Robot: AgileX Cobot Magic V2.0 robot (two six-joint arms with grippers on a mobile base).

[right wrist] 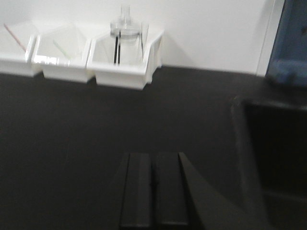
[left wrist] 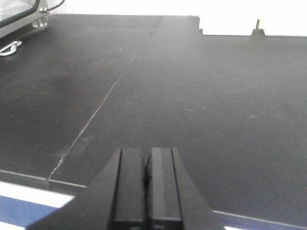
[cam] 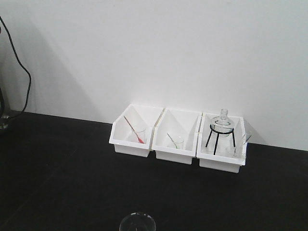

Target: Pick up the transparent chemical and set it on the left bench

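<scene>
The transparent chemical (cam: 137,223) is a clear glass beaker; only its round rim shows at the bottom edge of the front view, standing on the left bench (cam: 57,168), a matte black worktop against a white wall. Neither gripper appears in the front view. In the left wrist view my left gripper (left wrist: 147,152) is shut on nothing, hovering over the bench (left wrist: 201,96) just inside its front edge. In the right wrist view my right gripper (right wrist: 153,155) is also shut and empty over the black top (right wrist: 72,124). The beaker shows in neither wrist view.
Three white bins (cam: 136,139) (cam: 175,144) (cam: 221,156) stand in a row at the wall. Two hold small beakers with rods; the right one holds a round flask on a black tripod (cam: 222,124). A black cable (cam: 21,72) hangs at far left. A sunken sink (right wrist: 278,158) lies right.
</scene>
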